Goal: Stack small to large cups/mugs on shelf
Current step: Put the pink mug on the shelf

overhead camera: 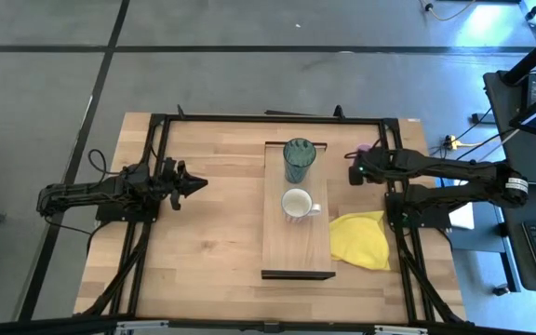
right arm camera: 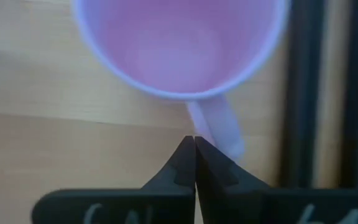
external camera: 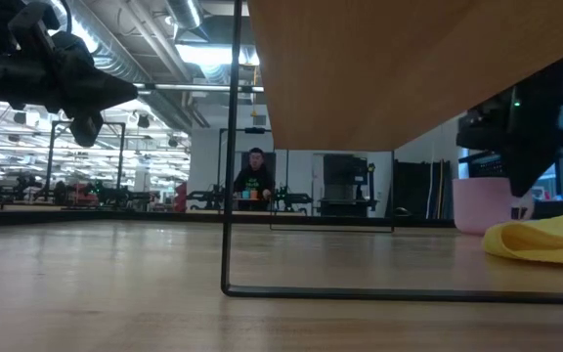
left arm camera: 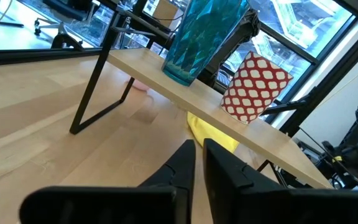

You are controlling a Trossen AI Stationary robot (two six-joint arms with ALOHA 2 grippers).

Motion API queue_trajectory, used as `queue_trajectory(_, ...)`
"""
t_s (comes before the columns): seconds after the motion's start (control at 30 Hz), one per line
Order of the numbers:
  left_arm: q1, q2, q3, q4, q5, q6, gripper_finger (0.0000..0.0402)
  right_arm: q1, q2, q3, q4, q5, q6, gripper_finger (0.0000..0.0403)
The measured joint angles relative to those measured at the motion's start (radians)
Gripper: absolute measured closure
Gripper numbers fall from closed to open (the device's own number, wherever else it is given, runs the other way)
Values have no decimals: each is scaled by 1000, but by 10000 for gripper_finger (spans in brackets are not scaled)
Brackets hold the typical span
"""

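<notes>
The shelf (overhead camera: 296,251) stands mid-table on thin dark legs. The teal tumbler (overhead camera: 299,160) stands upright on its far end. The white mug (overhead camera: 297,203), red-patterned on its outer wall (left arm camera: 253,87), stands just nearer on the shelf, its handle toward the table's right. The pink mug (right arm camera: 179,43) stands upright on the tabletop right of the shelf (external camera: 485,205). My right gripper (right arm camera: 194,146) is shut, its tips right over the pink mug's handle (right arm camera: 219,124). My left gripper (overhead camera: 201,183) is shut and empty, left of the shelf and above the table. My right gripper's shut fingertips come from above at the pink mug's handle (right arm camera: 211,127), where the handle leaves the mug's wall. I cannot tell whether they touch it. The mug stands with its base on the table.
A crumpled yellow cloth (overhead camera: 361,239) lies on the table right of the shelf's near half, just nearer than the pink mug. A dark frame (overhead camera: 394,121) runs round the tabletop. In the low view a person (external camera: 254,176) stands far off in the room.
</notes>
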Motion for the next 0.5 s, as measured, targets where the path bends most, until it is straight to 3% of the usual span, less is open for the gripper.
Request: queue_trajectory(0.5,0,0,0,0,0,0,387,-28,-3,4,-61,224,5,398)
